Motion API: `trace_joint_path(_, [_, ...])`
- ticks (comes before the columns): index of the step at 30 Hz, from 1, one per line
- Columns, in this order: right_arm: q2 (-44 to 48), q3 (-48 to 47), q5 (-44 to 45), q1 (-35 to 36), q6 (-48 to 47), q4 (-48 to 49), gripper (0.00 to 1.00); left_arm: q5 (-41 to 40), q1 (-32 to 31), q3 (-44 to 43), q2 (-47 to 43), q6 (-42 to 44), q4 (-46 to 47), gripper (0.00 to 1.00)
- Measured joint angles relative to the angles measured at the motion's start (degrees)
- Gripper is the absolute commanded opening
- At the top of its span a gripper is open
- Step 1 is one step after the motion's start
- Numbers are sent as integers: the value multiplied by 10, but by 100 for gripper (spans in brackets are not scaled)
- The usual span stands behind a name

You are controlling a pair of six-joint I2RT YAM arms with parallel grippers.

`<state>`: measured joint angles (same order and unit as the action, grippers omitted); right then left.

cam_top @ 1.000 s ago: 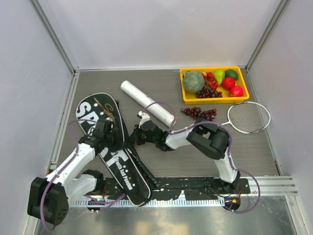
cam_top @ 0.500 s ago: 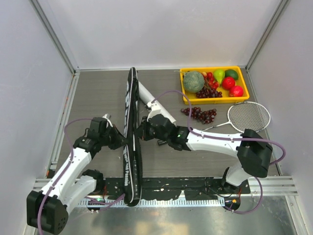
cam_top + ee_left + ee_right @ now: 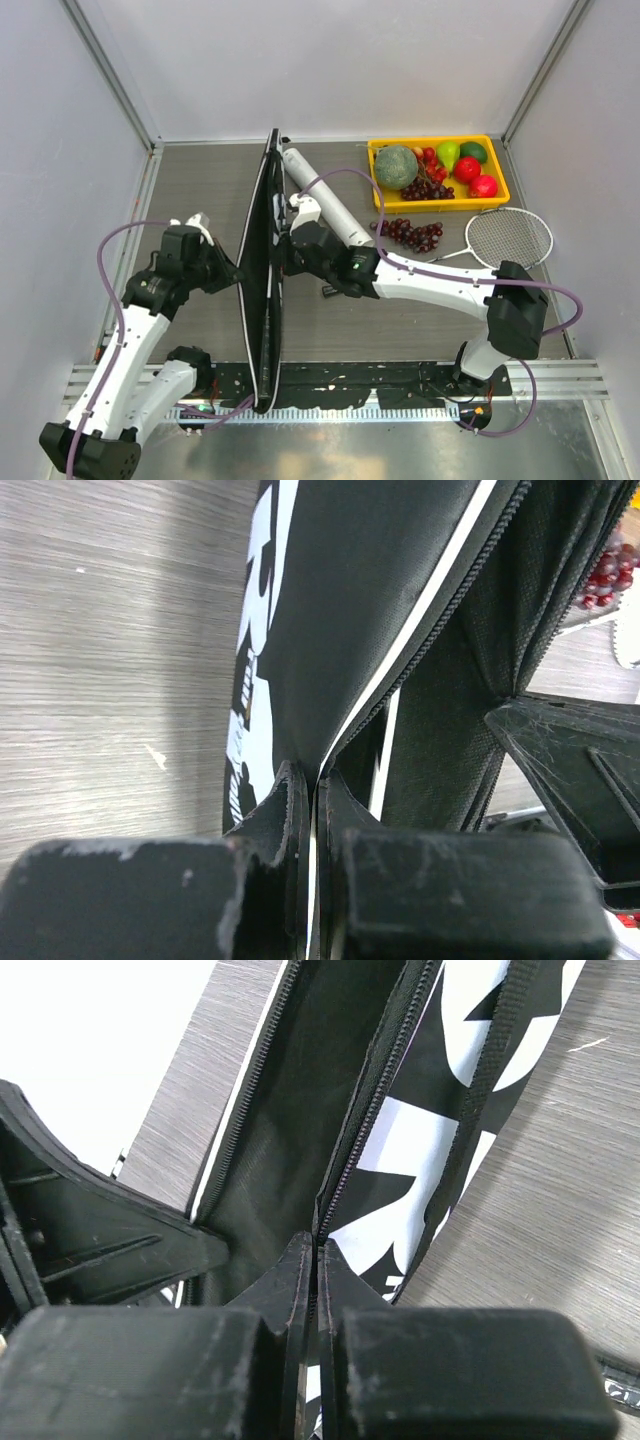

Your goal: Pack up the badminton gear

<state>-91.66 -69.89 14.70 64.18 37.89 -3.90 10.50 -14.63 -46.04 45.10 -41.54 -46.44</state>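
The black racket-shaped bag stands on its long edge, running from the back of the table to the front rail. My left gripper pinches its left side and my right gripper its right side. The left wrist view shows the left gripper shut on the bag's white-piped rim. Seen from the right wrist, the right gripper is shut on the zipper edge of the bag, whose mouth gapes between the two. The long white tube lies behind the right arm. One silver-headed racket lies at the right.
A yellow tray of fruit sits at the back right, with a dark red grape bunch on the table in front of it. Grey walls close in the left, back and right. A metal rail runs along the front edge.
The bag has gone from lying flat to standing on edge between the grippers. Both arms have risen and the two sides are pulled further apart.
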Motion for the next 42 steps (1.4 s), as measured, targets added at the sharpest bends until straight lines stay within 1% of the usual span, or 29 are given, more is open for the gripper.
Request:
trace_joint_path(5, [-5, -5, 1, 0, -1, 4, 5, -17, 18, -47, 21, 44, -57, 0])
trace_joint_path(8, [-19, -14, 2, 0, -4, 4, 5, -20, 28, -55, 28, 63, -79, 0])
trace_joint_path(11, [-30, -20, 4, 2, -7, 4, 5, -39, 37, -61, 25, 83, -98, 0])
trace_joint_path(15, [-30, -24, 16, 1, -10, 7, 5, -39, 100, -78, 31, 110, -127, 0])
trace_joint_path(17, [-30, -35, 15, 1, -14, 7, 5, -37, 118, -81, 31, 119, -130, 0])
trace_joint_path(19, [-34, -51, 10, 3, -14, 9, 5, -23, 123, -81, 26, 122, -128, 0])
trace_joint_path(23, [-74, -88, 2, 17, -10, 34, 5, 52, 125, -59, 6, 112, -94, 0])
trace_joint_path(26, [-116, -99, -2, 24, -1, 49, 5, 66, 125, -41, 6, 107, -86, 0])
trace_joint_path(27, [-130, -103, -3, 25, 0, 49, 5, 64, 125, -41, 12, 107, -88, 2])
trace_joint_path(28, [-140, -108, -2, 24, 0, 49, 5, 58, 125, -41, 20, 108, -86, 8])
trace_joint_path(31, [-159, -123, -3, 23, 0, 49, 5, 49, 126, -38, 37, 116, -80, 30])
trace_joint_path(33, [-160, -124, -7, 23, 0, 52, 5, 40, 126, -23, 30, 118, -68, 40])
trace_joint_path(35, [-160, -124, -13, 24, 1, 57, 5, 23, 126, 2, 16, 120, -59, 47])
trace_joint_path(36, [-160, -124, -16, 25, 1, 57, 5, 15, 126, 12, 11, 121, -58, 52])
trace_joint_path(39, [-160, -124, -21, 28, 3, 61, 5, -5, 127, 19, 6, 120, -64, 56])
trace_joint_path(42, [-160, -124, -23, 28, 5, 62, 5, -20, 127, 14, 4, 120, -64, 56])
